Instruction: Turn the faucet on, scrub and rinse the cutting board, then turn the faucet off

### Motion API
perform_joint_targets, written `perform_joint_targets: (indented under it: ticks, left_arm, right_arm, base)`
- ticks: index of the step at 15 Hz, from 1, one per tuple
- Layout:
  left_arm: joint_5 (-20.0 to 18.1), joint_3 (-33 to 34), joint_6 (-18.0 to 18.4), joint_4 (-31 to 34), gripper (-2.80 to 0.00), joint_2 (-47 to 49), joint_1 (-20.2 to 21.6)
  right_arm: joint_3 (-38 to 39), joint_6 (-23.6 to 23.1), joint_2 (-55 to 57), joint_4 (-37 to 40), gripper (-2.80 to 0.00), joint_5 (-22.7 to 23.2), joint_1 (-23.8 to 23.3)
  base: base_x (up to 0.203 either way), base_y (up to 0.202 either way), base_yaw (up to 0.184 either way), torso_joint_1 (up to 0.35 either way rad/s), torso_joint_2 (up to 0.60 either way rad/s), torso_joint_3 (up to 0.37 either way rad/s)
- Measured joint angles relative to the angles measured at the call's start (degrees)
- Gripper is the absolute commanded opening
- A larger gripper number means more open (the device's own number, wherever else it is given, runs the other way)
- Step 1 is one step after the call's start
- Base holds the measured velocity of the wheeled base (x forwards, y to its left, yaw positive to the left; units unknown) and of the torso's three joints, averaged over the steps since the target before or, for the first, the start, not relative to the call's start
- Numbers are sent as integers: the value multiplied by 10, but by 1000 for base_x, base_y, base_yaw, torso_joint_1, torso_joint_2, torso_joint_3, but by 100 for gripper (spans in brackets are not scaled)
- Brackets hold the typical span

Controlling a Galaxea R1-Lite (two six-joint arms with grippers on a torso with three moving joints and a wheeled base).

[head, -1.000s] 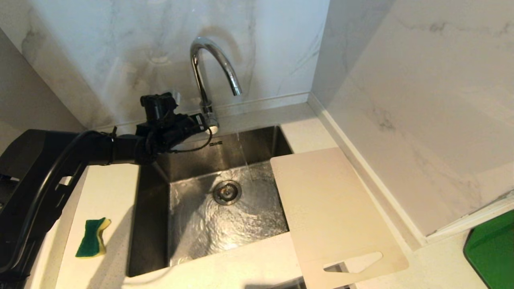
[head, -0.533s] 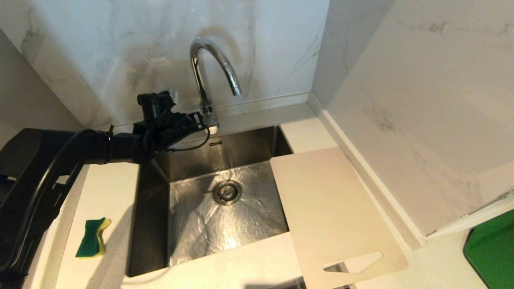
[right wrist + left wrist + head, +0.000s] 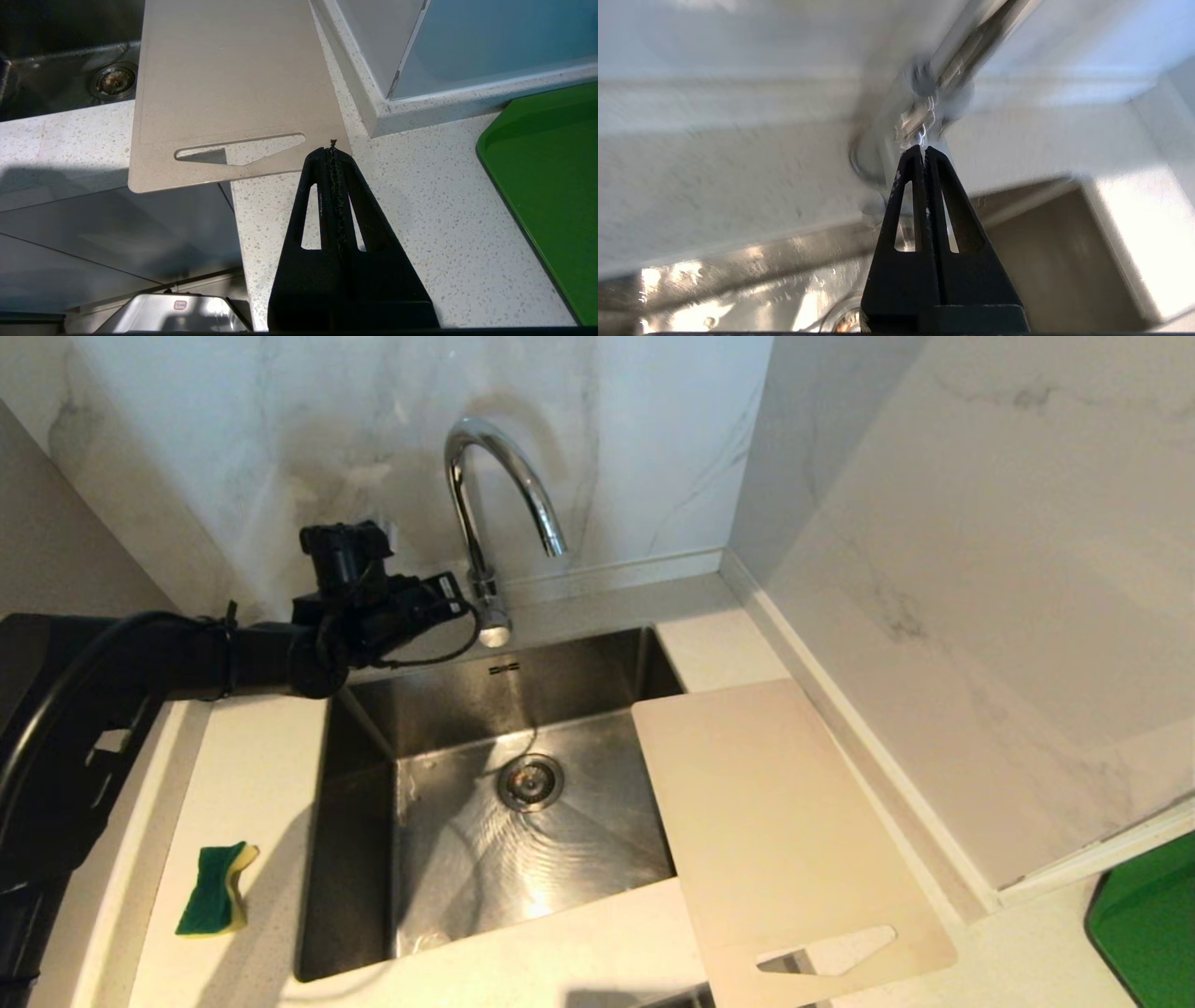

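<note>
Marble walls back a pale speckled desk with a steel sink sunk into it. At the far left a green-and-yellow sponge lies on the desk beside the sink. Behind the sink's back left corner, the left end effector is clenched with nothing between its fingers, its tips right at the base of the faucet, whose arched spout shows no water running. The sink floor is wet. Right of the drain, the cutting board lies flat, bridging the sink's right edge and the desk, handle slot nearest the robot. The right end effector, clenched and empty, hovers well short of the board. A green tray sits far right.
</note>
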Motion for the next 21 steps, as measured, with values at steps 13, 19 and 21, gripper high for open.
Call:
perform_joint_targets:
  ticks: [13, 19, 21]
  left_arm:
    - [-10, 243, 82, 44, -280, -231, 169]
    - [-50, 408, 101, 44, -280, -417, 261]
    - [-65, 468, 117, 45, -280, -496, 295]
  right_arm:
    - [0, 1, 0, 0, -280, 0, 0]
    - [0, 2, 0, 0, -280, 0, 0]
    - [0, 5, 0, 0, -280, 0, 0]
  base:
    - [0, 0, 0, 0, 0, 0]
    - [0, 0, 0, 0, 0, 0]
    - [0, 0, 0, 0, 0, 0]
